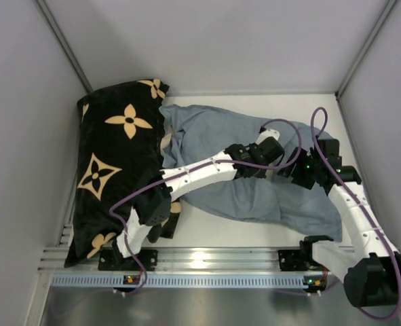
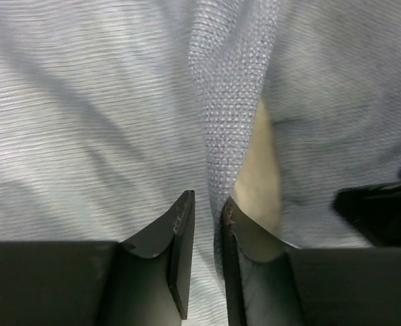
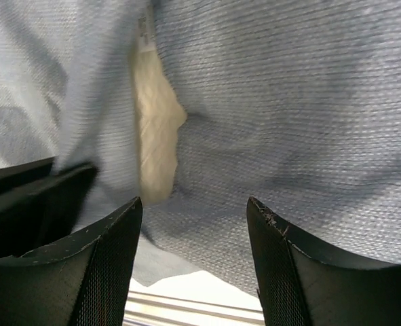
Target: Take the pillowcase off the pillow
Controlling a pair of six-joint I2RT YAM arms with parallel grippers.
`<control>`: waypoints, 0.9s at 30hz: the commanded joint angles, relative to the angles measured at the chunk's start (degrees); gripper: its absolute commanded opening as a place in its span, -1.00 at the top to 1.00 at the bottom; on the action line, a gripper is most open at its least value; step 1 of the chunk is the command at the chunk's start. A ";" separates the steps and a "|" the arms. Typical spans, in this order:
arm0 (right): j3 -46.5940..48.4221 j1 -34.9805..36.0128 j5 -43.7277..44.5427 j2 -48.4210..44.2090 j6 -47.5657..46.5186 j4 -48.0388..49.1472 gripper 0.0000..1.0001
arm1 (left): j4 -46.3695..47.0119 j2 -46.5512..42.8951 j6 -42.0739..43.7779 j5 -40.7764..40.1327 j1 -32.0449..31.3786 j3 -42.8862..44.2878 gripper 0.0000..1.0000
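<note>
The pillowcase [image 1: 207, 139] lies crumpled in the middle of the table, its plain blue-grey side showing. My left gripper [image 1: 271, 151] reaches over it. In the left wrist view its jaws [image 2: 207, 200] are nearly together, pinching a raised fold of the pillowcase [image 2: 231, 102]. A cream patch of the pillow [image 2: 258, 176] shows in a gap beside the fold. My right gripper [image 1: 298, 170] hovers close to the right of the left one. In the right wrist view it [image 3: 195, 202] is open over the pillowcase [image 3: 288, 115]. The pillow [image 3: 156, 136] shows through an opening in the fabric there.
A black cushion with tan flower motifs [image 1: 115, 170] lies along the left wall. The metal rail [image 1: 214, 261] carrying the arm bases runs along the near edge. Grey walls close in the left, right and back.
</note>
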 commanded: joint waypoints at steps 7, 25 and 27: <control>2.30 6.74 5.72 4.90 2.37 4.51 -0.21 | 2.93 -9.54 -0.87 0.02 4.57 -11.20 0.77; -1.56 23.80 27.95 9.65 7.99 1.71 -0.06 | 10.23 -10.50 -2.81 5.91 5.36 -20.62 1.00; -2.09 24.50 29.97 9.30 8.70 1.09 0.06 | 10.32 -11.11 -2.81 6.00 5.54 -20.88 1.00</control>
